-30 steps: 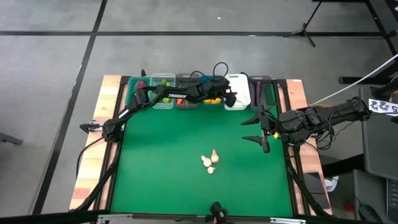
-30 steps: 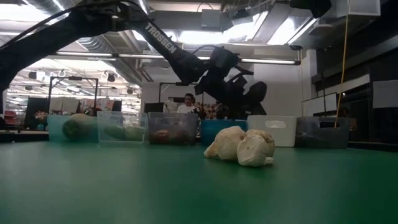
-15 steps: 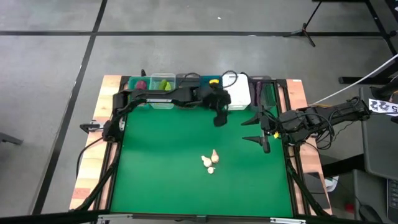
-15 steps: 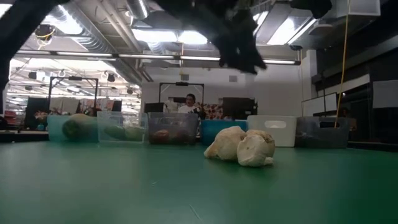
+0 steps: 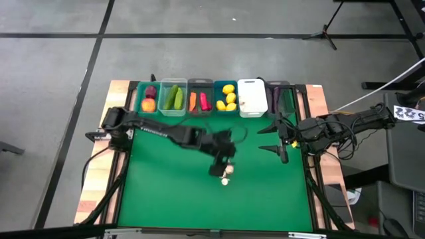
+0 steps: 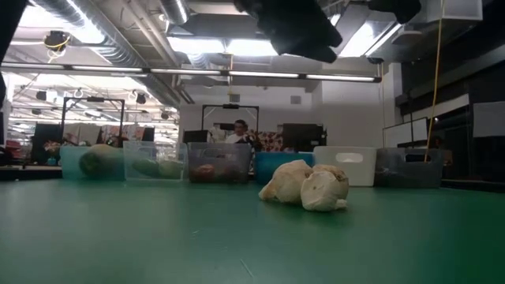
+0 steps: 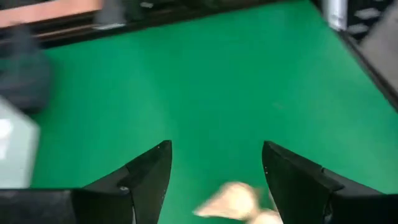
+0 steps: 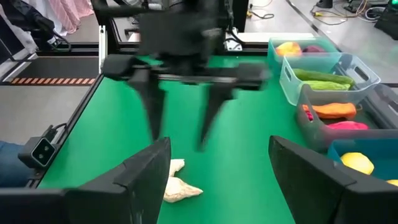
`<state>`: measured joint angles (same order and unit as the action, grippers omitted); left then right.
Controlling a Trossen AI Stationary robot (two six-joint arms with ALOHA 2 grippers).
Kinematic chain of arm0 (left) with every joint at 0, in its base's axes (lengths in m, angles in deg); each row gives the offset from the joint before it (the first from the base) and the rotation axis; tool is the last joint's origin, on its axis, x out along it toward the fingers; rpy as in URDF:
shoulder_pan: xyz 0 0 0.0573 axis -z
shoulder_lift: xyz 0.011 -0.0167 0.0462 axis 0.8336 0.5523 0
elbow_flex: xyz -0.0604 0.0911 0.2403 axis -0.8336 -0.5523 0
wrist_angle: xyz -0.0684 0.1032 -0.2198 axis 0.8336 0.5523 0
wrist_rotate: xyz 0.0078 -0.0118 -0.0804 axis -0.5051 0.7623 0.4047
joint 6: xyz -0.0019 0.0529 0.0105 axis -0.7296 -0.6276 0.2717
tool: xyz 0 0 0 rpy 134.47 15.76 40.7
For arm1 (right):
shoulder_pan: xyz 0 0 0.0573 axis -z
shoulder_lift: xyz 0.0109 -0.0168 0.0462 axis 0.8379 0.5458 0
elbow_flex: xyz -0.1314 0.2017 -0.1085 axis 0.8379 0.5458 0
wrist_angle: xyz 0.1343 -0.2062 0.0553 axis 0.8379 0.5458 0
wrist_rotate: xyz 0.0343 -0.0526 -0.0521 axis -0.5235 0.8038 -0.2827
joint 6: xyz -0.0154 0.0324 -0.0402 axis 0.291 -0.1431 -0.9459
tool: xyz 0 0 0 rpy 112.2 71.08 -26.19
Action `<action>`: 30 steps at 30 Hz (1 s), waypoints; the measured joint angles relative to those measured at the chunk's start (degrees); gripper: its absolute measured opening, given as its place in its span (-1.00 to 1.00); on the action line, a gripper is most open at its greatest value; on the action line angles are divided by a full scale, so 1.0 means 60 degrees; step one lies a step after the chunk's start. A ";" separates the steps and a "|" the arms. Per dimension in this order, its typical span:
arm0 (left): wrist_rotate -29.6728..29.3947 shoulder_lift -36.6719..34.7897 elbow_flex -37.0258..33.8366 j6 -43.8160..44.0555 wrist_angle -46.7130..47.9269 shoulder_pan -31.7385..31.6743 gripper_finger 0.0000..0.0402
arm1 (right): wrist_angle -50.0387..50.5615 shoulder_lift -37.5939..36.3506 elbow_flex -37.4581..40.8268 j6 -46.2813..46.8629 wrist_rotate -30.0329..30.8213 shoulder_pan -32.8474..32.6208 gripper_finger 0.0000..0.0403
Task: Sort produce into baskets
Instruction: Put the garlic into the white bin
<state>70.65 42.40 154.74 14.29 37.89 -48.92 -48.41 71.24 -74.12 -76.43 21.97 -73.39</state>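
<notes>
**Garlic cluster under left claw, six bins in back row**

Garlic bulbs lie bunched on the green mat, directly beneath the left claw. Left claw hangs above them, fingers spread apart, nothing between them; in the left wrist view the pale bulbs sit just past the gap between the fingertips. From the low view the bulbs rest on the mat, touching each other, with the claw overhead.

Right claw waits well to the right of the garlic, near the mat's right edge, fingers apart and empty.

Bins stand in a row far behind the left claw, at the back edge:
- teal bin: orange and dark red pieces
- clear bin: green cucumbers
- grey bin: carrot, red pepper
- blue bin: lemons
- white bin: contents not discernible
- dark bin: purple piece, shape unclear
</notes>
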 joint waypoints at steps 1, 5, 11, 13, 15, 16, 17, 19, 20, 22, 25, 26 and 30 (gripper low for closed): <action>0.0004 -0.0049 -0.0360 -0.0042 -0.0317 0.0188 0.22 | 0.0035 0.0002 -0.0004 0.0000 -0.0004 -0.0004 0.33; 0.0098 -0.0435 -0.1940 0.0127 -0.1915 0.0708 0.22 | 0.0003 0.0000 -0.0004 -0.0035 -0.0004 -0.0004 0.33; 0.0423 -0.0965 -0.4171 0.0520 -0.5083 0.0778 0.22 | -0.0031 0.0003 -0.0004 -0.0033 -0.0004 -0.0004 0.33; 0.0714 -0.0968 -0.4782 0.0606 -0.5873 0.0740 0.22 | -0.0080 0.0000 -0.0004 0.0080 -0.0007 -0.0004 0.33; 0.1014 -0.0960 -0.5303 0.0557 -0.6559 0.0732 0.22 | -0.0055 0.0000 -0.0004 0.0209 -0.0007 -0.0004 0.33; 0.1043 -0.0929 -0.5532 0.0503 -0.7029 0.0734 0.22 | -0.0061 0.0004 -0.0004 0.0279 -0.0007 -0.0004 0.33; 0.1057 -0.0909 -0.5720 0.0397 -0.7375 0.0735 0.22 | -0.0049 0.0004 -0.0004 0.0359 -0.0007 -0.0004 0.33; 0.1107 -0.0892 -0.6062 0.0104 -0.7840 0.0763 0.22 | -0.0061 0.0004 -0.0004 0.0433 -0.0007 -0.0004 0.33; 0.1127 -0.0877 -0.6163 -0.0067 -0.8054 0.0761 0.22 | -0.0060 0.0004 -0.0004 0.0469 -0.0007 -0.0004 0.33; 0.1137 -0.0815 -0.6209 -0.0364 -0.8172 0.0762 0.22 | -0.0055 0.0004 -0.0004 0.0631 -0.0011 -0.0004 0.33; 0.1317 -0.0530 -0.6220 -0.0576 -0.8406 0.0653 0.22 | -0.0054 0.0004 -0.0004 0.0809 -0.0008 -0.0004 0.33; 0.1428 -0.0414 -0.6225 -0.0622 -0.8414 0.0604 0.22 | -0.0042 0.0006 -0.0004 0.0863 -0.0007 -0.0004 0.33; 0.1845 0.0151 -0.6227 -0.0436 -0.8699 0.0367 0.22 | -0.0013 0.0007 -0.0004 0.0916 -0.0010 -0.0004 0.33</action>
<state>81.72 43.30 117.37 11.67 -14.31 -46.72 -48.49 71.28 -74.15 -70.93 21.91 -73.41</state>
